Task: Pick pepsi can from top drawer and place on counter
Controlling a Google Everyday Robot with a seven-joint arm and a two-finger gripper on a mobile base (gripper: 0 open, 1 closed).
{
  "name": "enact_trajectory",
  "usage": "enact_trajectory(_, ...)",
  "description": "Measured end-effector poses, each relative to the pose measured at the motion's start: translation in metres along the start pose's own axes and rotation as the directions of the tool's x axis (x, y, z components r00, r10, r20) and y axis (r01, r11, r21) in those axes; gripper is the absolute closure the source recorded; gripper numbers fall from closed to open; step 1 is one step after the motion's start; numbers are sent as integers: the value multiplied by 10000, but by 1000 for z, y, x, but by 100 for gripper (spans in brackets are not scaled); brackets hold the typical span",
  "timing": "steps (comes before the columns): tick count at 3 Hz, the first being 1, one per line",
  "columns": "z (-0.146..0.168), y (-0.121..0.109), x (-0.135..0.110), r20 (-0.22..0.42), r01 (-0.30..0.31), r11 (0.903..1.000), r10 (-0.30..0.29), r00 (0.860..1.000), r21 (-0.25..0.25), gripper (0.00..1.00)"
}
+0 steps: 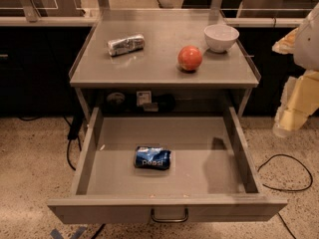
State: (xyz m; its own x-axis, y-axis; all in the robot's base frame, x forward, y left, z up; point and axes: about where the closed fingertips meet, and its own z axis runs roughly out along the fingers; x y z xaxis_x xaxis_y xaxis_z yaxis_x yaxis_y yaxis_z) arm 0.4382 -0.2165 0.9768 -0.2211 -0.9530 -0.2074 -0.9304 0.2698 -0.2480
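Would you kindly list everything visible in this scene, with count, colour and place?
pepsi can: one, blue, lying on its side mid-drawer
top drawer: one, grey, pulled open below the counter
counter: one, grey, top of the cart
silver can: one, silver-grey, lying on the counter's left part
round fruit: one, orange-red, on the counter right of centre
bowl: one, white, counter's back right
cables: at least two, black, on the floor left and right of the cart
gripper: one, pale cream, at the picture's right edge, outside the drawer's right wall
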Motion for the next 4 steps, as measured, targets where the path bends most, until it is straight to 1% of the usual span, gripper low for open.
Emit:
enact_trajectory(1,0,0,-1,18,9,10000,-9,10000,54,0)
enact_trajectory(2,16,4,-6,164,3,9999,-5,9999,137,0)
enact_trajectory(3,62,8,-19,579,125,9996,-139,9982,255,0)
enact_trajectory(4,95,8,-34,894,325,9987,-358,9954,389,0)
